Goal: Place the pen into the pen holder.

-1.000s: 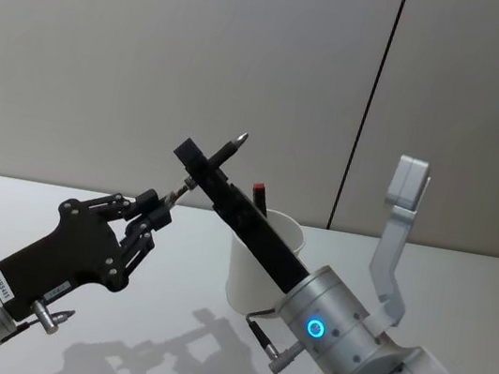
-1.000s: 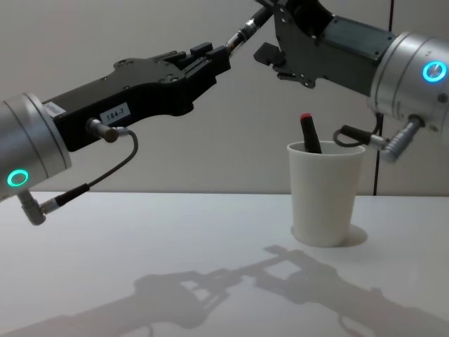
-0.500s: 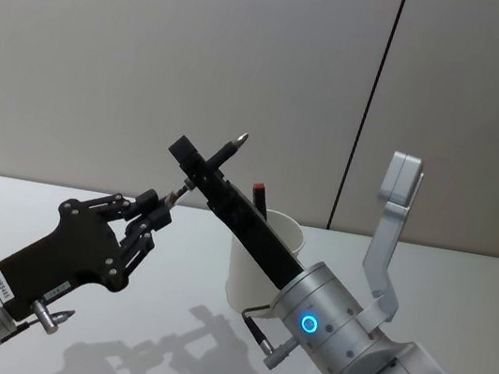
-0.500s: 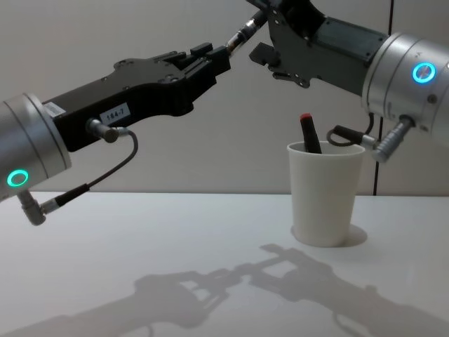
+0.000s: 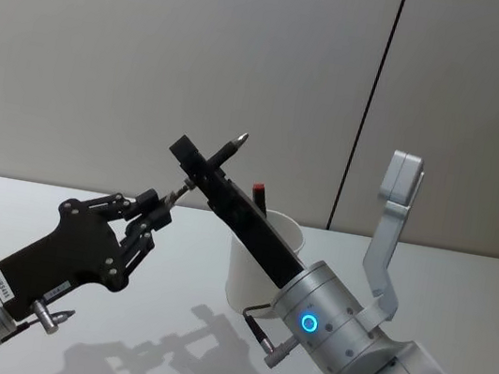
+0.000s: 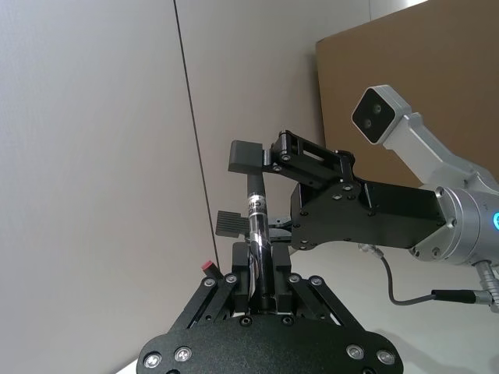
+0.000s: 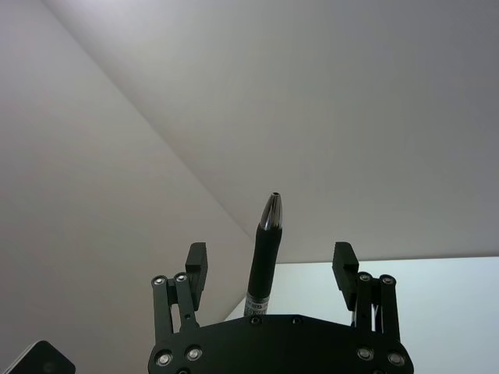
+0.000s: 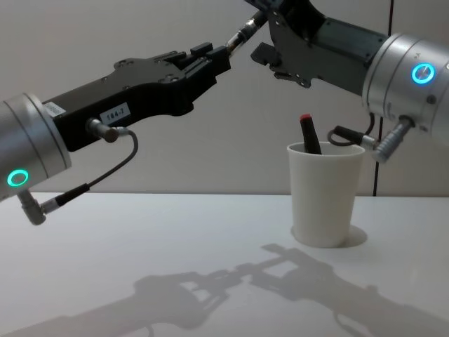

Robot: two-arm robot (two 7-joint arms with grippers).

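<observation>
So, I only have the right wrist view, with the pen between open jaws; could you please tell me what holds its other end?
Observer: The left gripper is shut on the pen, up in the air.
Operator: Thank you. Where is the pen holder?
Observer: The pen holder stands upright on the table, on the robot's right, lower than the right gripper.
Operator: Is it empty?
Observer: No, a red-capped pen leans inside it.
</observation>
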